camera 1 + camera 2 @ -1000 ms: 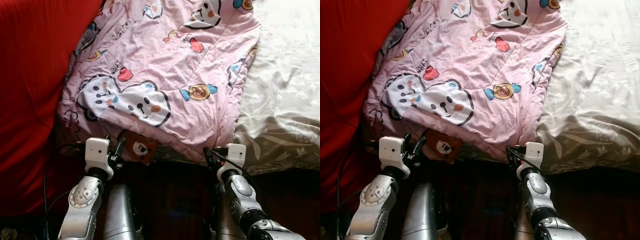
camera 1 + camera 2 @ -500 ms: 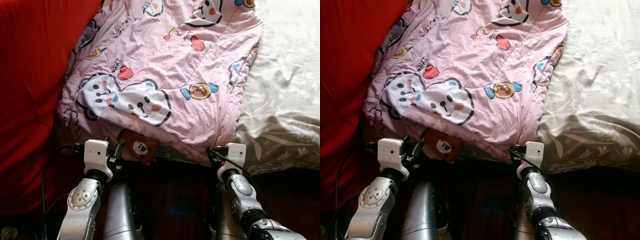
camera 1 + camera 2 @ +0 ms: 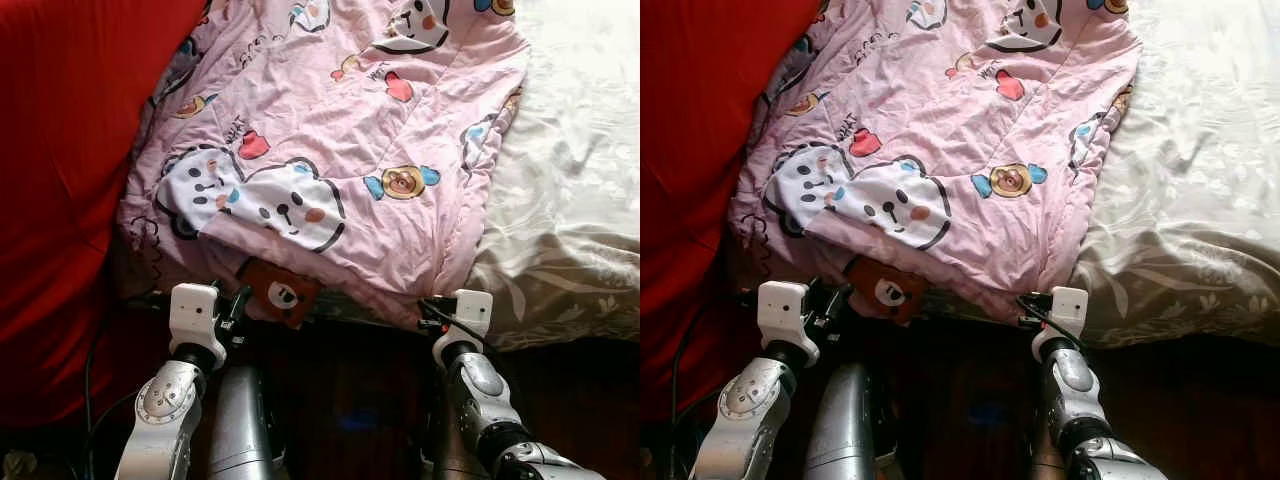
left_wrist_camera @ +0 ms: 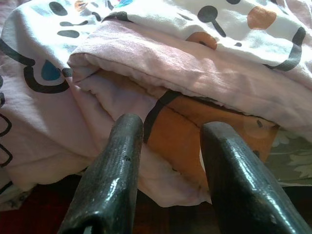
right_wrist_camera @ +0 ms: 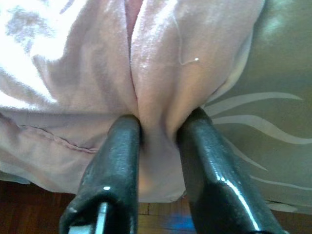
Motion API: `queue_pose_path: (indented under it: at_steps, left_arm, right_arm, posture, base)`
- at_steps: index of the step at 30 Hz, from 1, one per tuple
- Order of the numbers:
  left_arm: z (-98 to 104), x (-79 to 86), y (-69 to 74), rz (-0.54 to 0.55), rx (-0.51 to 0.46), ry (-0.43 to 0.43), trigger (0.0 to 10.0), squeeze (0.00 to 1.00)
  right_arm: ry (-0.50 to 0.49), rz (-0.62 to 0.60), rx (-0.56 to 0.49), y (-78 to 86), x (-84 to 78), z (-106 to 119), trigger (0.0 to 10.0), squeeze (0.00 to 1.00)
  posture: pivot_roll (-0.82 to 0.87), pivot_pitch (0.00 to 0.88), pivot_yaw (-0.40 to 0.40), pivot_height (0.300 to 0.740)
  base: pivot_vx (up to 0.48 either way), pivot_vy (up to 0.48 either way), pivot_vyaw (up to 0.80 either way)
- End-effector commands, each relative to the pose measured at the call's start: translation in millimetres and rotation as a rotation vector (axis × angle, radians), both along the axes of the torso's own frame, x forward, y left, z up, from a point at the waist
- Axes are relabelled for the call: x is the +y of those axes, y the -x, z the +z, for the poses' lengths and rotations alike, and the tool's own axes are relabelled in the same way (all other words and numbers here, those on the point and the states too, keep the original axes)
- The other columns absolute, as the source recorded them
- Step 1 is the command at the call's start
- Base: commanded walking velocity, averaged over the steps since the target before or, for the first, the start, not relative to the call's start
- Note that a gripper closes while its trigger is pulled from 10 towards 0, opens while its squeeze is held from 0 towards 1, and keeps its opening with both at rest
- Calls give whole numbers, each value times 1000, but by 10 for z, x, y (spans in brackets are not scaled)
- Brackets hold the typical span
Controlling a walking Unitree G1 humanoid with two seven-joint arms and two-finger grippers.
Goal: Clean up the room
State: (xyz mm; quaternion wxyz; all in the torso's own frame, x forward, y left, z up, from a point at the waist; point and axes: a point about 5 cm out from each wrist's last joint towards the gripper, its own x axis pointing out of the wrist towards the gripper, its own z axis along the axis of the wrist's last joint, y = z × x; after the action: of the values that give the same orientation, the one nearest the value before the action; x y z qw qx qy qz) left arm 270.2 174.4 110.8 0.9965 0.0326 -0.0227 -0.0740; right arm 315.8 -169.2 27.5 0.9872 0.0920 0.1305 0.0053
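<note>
Pink cotton quilt w/ cartoon bear prints (image 3: 330, 150) lies spread on the bed, over a beige leaf-patterned sheet (image 3: 570, 200), red blanket (image 3: 60, 180) along its left edge. Right gripper (image 5: 158, 131) pinches a fold of the quilt's near hem btwn its fingers. Left gripper (image 4: 170, 131) sits at the near-left corner, fingers spread, tips just at the brown bear patch (image 3: 280, 293), holding nothing.

pink quilt (image 3: 940, 150) on bed (image 3: 1200, 200) | red blanket (image 3: 690, 150) left | both arms below
</note>
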Motion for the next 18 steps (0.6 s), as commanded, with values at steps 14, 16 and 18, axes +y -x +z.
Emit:
queue_pose_path:
  at_steps: [14, 16, 18]
  left_arm:
    - [-83, -13, -34, 9, 12, 10, 10000, 0]
    - [-88, 17, -76, 30, 6, 13, 10000, 0]
    - [-119, 25, -112, 38, 10, 14, 10000, 0]
  right_arm:
    - [2, -1, 18, 134, -27, -124, 0, 0]
    - [10, 11, 9, 180, -42, -148, 0, 0]
    - [12, 15, -7, 220, -62, -162, 0, 0]
  posture:
    - [88, 254, 42, 547]
    - [81, 228, 30, 547]
    - [68, 202, 20, 547]
  base:
    - [0, 0, 0]
    - [0, 0, 0]
    - [0, 0, 0]
